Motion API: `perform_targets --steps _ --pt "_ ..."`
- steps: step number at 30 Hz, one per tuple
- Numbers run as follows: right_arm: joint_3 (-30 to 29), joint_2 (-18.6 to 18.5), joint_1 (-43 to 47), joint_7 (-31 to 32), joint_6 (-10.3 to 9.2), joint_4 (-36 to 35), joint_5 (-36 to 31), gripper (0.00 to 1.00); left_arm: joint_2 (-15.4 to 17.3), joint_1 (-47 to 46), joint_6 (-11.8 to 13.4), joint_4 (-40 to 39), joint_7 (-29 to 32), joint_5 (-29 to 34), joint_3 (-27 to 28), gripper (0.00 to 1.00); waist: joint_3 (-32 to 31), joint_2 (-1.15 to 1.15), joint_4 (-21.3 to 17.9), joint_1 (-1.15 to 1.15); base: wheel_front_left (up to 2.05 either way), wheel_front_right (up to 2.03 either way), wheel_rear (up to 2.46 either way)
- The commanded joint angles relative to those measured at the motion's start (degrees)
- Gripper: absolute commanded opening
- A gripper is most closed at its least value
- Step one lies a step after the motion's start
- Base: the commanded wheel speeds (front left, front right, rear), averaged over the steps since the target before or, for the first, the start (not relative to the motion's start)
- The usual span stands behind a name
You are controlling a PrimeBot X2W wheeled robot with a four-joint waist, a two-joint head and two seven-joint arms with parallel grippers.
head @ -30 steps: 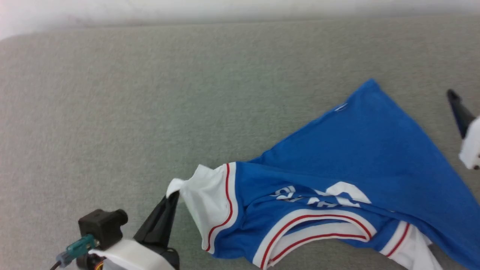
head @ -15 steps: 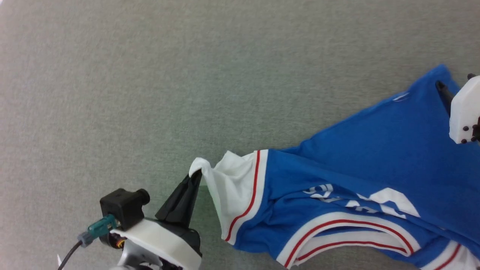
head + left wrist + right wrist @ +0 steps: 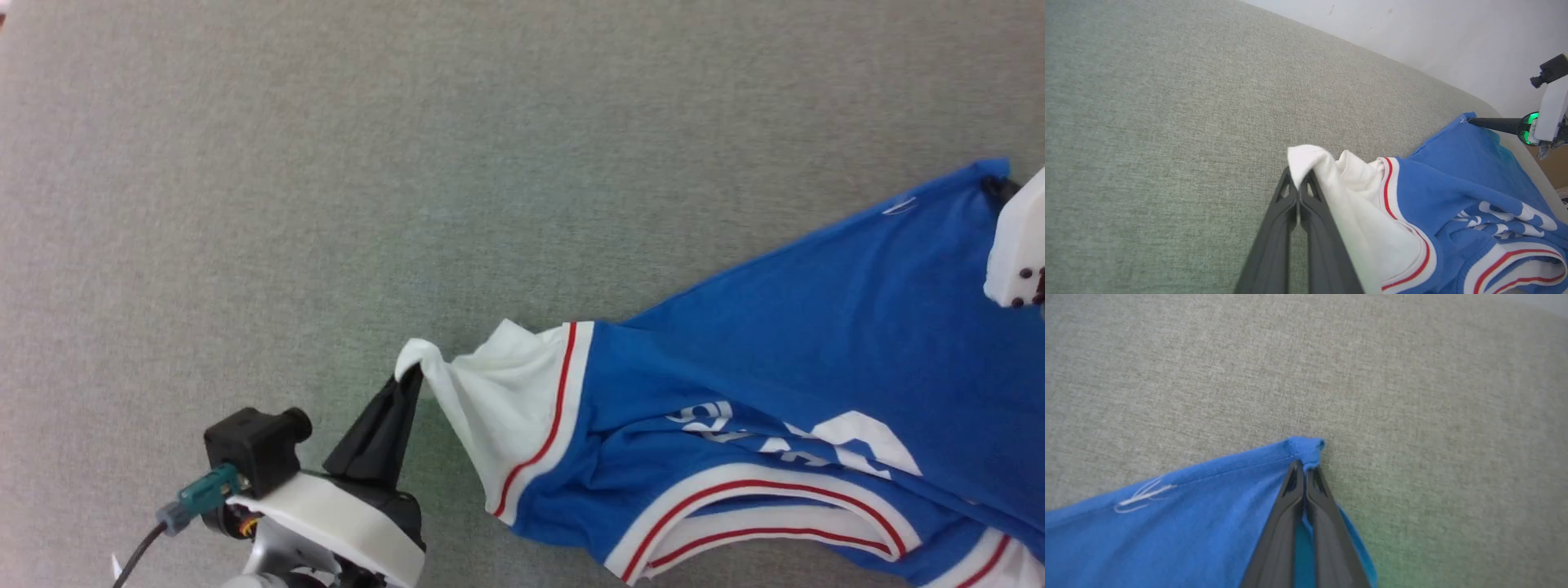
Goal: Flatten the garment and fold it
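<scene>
The garment [image 3: 784, 327], a bright blue T-shirt with white sleeves and red stripes, lies crumpled across the lower right of the grey surface. My left gripper [image 3: 406, 384] is shut on the tip of a white sleeve [image 3: 1306, 157], pinching the cloth between its dark fingers [image 3: 1274, 228]. At the far right my right gripper [image 3: 998, 186] is shut on a blue hem corner [image 3: 1306, 447], which bunches up just past the fingertips [image 3: 1292, 486]. The collar band [image 3: 767, 506] curves along the bottom edge of the head view.
A grey-green fabric surface [image 3: 326, 163] stretches to the left and behind the shirt. A pale wall [image 3: 1433, 36] rises past its rounded far edge in the left wrist view.
My right gripper closed its jaws on the blue hem corner, having reached it from the right. The head camera shifted, so the shirt sits further right. The left grip on the sleeve is unchanged.
</scene>
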Motion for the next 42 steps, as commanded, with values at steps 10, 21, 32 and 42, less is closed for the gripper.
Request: perform_targets --steps 10,21,32,42 --pt "-3.1 4.1 1.3 -10.3 -0.13 -5.2 0.1 0.0 4.1 -6.9 0.0 0.9 -2.5 3.5 3.8 0.0 -12.2 0.0 -7.1 0.0 0.0 0.0 0.0" --pt "-3.9 5.7 -7.3 -16.9 -0.13 -9.7 -2.3 0.0 9.6 -31.4 -4.7 10.0 2.2 5.7 5.8 0.0 -20.1 0.0 -11.5 0.0 0.0 0.0 0.0" --pt "2.5 6.7 -21.0 -16.8 -0.13 -4.5 -3.1 0.0 10.2 -57.6 -7.2 23.8 6.0 7.4 4.7 0.0 -24.3 0.0 -14.3 0.0 0.0 0.0 0.0" --pt "6.4 7.0 -24.9 -14.5 -0.13 -1.0 -1.3 0.0 9.7 -68.3 -8.8 32.2 14.6 5.3 1.3 0.0 -25.5 0.0 -15.3 0.0 0.0 0.0 0.0"
